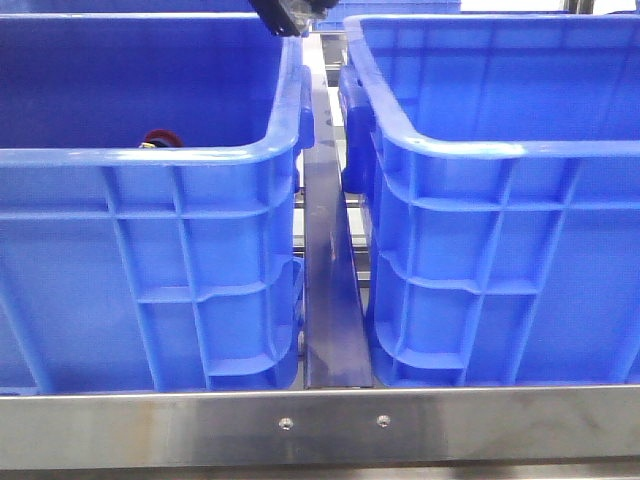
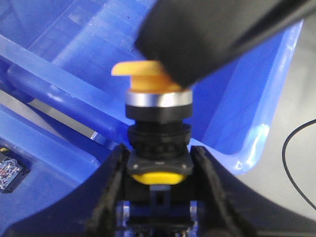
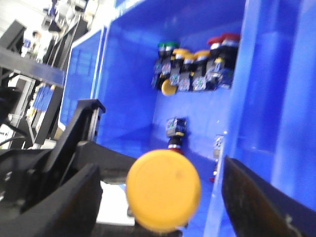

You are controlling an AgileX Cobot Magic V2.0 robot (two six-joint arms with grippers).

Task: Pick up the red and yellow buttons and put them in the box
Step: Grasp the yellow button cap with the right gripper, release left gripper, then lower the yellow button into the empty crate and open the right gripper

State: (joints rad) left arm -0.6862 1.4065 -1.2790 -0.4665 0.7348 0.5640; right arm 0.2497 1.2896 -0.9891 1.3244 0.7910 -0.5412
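While you look forward over the table, you see 2 large blue ribbed plastic crates side by side, the left-hand crate [image 1: 150, 230] and the right-hand crate [image 1: 500, 250], with a steel rail [image 1: 330, 300] between them. Only a dark tip of 1 arm [image 1: 285, 15] shows at 12 o'clock, above the left-hand crate's far corner; you cannot tell which arm it is.

Your left gripper [image 2: 158, 170] is clamped on the black body of a yellow mushroom-head push button with a silvery collar [image 2: 158, 98], held upright over blue crate wall.

Your right gripper [image 3: 163, 192] points into a crate, its fingers standing apart on both sides of that same button's yellow domed cap [image 3: 164, 190]; you cannot tell whether they touch it. Deeper in that crate lies a cluster of green, yellow and red-capped buttons [image 3: 197, 69].
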